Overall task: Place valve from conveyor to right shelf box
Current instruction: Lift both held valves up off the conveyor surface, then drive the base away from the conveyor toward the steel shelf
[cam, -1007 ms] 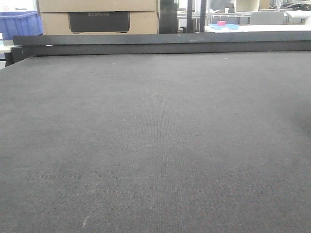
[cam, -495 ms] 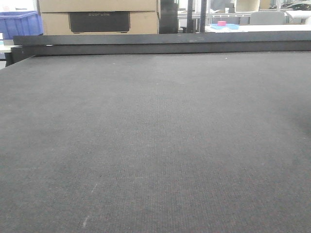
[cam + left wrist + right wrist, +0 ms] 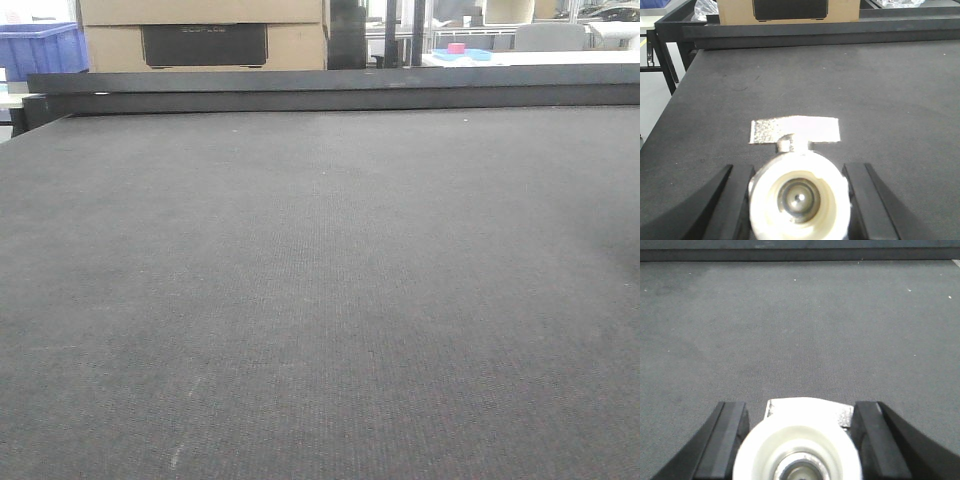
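Observation:
The conveyor (image 3: 320, 280) is a wide dark grey woven belt with a black rail (image 3: 330, 88) along its far edge; no valve or gripper shows in the front view. In the left wrist view my left gripper (image 3: 797, 172) is shut on a white valve (image 3: 799, 200) with a metal ball in its bore and a flat silver handle (image 3: 795, 129), just above the belt (image 3: 890, 90). In the right wrist view my right gripper (image 3: 799, 407) is shut on a second white valve (image 3: 797, 450) with a silver handle, over the belt (image 3: 800, 325). The right shelf box is out of view.
Behind the rail stand a cardboard box (image 3: 200, 35), a blue bin (image 3: 40, 48) at far left, and a pink object (image 3: 456, 48) on a blue tray at far right. The belt's left edge drops to the floor (image 3: 655, 100) near the left gripper.

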Robot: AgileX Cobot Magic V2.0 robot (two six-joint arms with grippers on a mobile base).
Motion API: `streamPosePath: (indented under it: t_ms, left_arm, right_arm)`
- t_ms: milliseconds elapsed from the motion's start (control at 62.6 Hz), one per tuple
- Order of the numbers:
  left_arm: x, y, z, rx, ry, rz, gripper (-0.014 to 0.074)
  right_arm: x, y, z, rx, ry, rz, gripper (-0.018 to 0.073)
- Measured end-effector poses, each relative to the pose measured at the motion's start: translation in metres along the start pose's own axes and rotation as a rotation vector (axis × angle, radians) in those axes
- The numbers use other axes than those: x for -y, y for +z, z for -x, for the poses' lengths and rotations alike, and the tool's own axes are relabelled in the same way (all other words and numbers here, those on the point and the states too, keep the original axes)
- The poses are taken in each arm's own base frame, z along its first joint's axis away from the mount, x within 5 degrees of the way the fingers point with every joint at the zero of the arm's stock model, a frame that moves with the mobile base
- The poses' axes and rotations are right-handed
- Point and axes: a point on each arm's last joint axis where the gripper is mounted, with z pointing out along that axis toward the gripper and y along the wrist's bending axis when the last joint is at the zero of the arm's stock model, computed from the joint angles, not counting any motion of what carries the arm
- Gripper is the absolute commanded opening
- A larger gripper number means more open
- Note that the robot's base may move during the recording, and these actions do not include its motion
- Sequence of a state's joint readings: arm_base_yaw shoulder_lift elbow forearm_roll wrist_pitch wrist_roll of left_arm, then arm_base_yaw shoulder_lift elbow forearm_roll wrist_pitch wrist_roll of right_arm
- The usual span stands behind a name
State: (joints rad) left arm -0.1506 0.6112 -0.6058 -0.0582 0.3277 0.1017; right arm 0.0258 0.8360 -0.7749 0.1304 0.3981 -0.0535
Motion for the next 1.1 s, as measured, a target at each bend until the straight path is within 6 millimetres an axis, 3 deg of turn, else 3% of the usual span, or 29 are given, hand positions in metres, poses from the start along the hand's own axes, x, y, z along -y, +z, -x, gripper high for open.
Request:
streamPosePath:
  t_ms: [1103]
  left_arm:
    - [0.0000, 0.0000, 0.0004, 0.004, 0.002, 0.000, -0.0111]
  right_arm:
    - [0.0000, 0.0000, 0.0000, 0.000, 0.000, 0.000, -0.0166]
